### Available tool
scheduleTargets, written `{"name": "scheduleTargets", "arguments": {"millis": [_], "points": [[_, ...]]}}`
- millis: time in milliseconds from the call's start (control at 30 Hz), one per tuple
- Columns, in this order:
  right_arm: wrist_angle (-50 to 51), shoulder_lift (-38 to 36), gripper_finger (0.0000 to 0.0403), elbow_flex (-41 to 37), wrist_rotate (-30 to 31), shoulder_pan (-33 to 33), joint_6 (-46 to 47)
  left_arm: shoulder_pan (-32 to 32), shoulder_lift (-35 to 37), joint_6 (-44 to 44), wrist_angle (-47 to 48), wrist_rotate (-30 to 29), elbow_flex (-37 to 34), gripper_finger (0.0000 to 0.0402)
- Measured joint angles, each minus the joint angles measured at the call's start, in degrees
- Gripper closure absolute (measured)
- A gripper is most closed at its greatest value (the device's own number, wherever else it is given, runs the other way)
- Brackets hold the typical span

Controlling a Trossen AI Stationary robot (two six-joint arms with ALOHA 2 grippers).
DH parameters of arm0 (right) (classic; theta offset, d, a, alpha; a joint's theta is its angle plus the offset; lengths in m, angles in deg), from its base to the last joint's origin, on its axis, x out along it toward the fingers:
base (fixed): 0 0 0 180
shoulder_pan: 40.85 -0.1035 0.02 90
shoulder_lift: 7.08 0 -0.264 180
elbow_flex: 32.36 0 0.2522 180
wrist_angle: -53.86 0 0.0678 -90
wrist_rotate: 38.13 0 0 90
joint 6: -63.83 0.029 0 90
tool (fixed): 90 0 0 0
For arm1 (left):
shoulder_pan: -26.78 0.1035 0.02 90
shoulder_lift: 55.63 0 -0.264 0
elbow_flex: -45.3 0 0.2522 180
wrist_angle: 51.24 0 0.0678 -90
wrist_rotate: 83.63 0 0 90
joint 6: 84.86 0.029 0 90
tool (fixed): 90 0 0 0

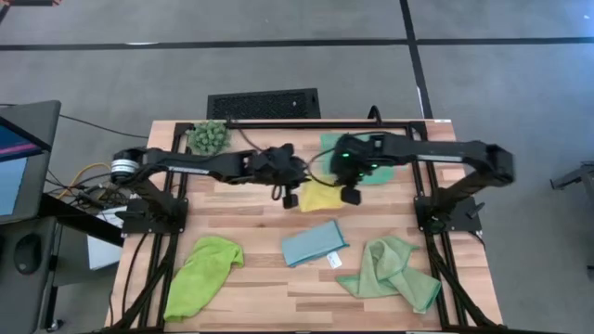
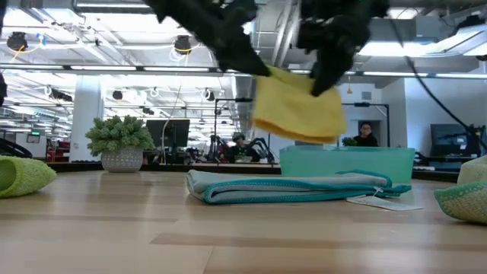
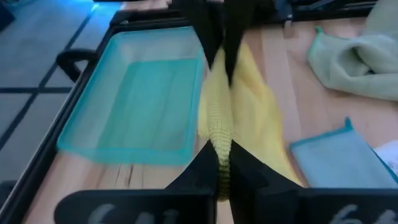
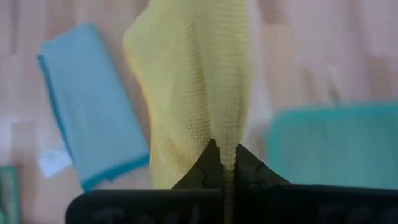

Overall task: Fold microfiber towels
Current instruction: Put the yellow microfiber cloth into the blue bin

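Yellow towel (image 1: 318,196) pinched in both grippers' shut jaws, L (image 1: 290,199) & R (image 1: 350,195).

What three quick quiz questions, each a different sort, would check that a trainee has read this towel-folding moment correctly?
1. True or false: the yellow towel lies flat on the table.
2. Which grippers hold it? A) left gripper only B) right gripper only C) both
3. Fill in: the towel already folded flat near the table's middle is the ____ one.

Key:
1. False; it hangs in the air.
2. C; each is shut on an edge.
3. Blue; the blue towel lies between the lime towel and the pale green towel.
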Motion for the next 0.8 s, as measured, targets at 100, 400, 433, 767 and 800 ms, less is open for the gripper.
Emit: {"name": "scheduleTargets", "arguments": {"millis": [100, 400, 433, 767, 800], "points": [[2.7, -5.7, 0.0391, -3.5, 3.8, 1.2, 0.6, 0.8, -8.3, 1.2, 0.6, 2.2, 9.6, 0.0401], [5.6, -7.6, 0.0391, -5.5, 8.5, 16.2, -9.7, 6.9, -28.5, 4.3, 18.9, 3.4, 40.6, 0.0401], [4.9, -6.6, 0.0391, -5.4, 7.2, 18.5, -11.2, 8.0, -30.2, 4.2, 20.0, 4.2, 42.1, 0.0401], [-0.2, 4.8, 0.0391, -5.2, 0.0, 33.3, -20.2, 17.3, -39.3, 4.2, 18.7, 12.8, 48.5, 0.0401], [-0.8, 5.8, 0.0391, -5.3, -0.8, 33.9, -20.4, 17.7, -39.8, 4.2, 18.7, 14.0, 48.6, 0.0401]]}}
